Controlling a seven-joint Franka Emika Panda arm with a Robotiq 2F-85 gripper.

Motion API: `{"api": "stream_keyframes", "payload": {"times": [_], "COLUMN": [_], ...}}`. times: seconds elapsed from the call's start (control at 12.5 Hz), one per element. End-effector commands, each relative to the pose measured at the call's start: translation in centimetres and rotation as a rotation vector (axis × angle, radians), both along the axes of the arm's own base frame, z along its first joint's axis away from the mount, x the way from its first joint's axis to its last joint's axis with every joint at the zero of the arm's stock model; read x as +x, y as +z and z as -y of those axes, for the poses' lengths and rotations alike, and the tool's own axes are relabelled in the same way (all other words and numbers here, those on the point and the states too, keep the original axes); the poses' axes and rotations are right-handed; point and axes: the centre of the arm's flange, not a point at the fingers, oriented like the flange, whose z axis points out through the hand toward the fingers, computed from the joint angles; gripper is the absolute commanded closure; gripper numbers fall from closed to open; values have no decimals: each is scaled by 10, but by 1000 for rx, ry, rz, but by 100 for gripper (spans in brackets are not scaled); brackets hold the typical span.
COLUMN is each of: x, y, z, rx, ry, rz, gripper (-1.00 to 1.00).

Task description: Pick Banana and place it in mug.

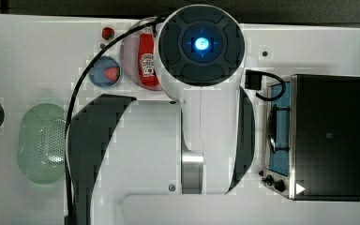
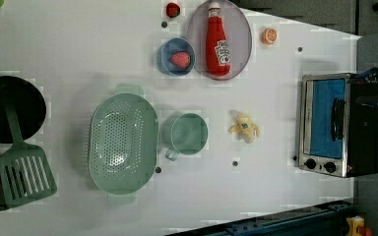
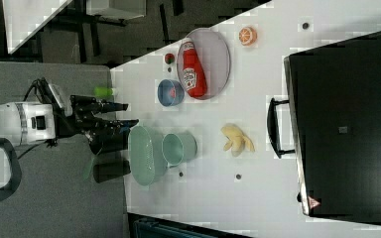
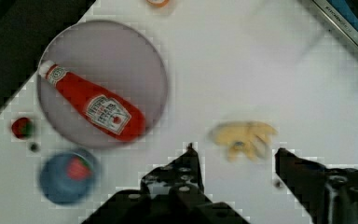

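In the top view, the white arm (image 1: 201,93) covers the middle of the white table (image 1: 28,56). At the top view's left lie the perforated green basket (image 1: 41,143), the small blue bowl (image 1: 104,71) with a strawberry, and the ketchup bottle (image 1: 147,61) on a grey plate; the toaster oven (image 1: 321,136) stands at the top view's right.

In the left view, the peeled banana (image 2: 244,127) lies on the table between the mint-green mug (image 2: 184,133) and the oven, apart from both. The mug stands upright, touching the basket.

In the right view, the gripper (image 3: 121,113) hangs high over the table, above the banana.

In the wrist view, the gripper's two fingers (image 4: 186,172) stand wide apart with nothing between them, above the banana.
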Motion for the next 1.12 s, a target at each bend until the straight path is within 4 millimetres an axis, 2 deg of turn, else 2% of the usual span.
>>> {"api": "stream_keyframes", "payload": {"times": [0.08, 0.24, 0.32, 0.56, 0.8, 1.12], "x": [-124, -123, -120, -105, -90, -82], "y": [53, 37, 24, -30, -100, -191], "z": [25, 24, 24, 22, 23, 22], "rx": [-9, -9, -9, -2, 11, 27], "ry": [-75, -74, -67, 61, 311, 583], "rz": [-62, -85, -96, -97, -87, -92], "gripper": [-48, -91, -100, -100, -100, -100]}}
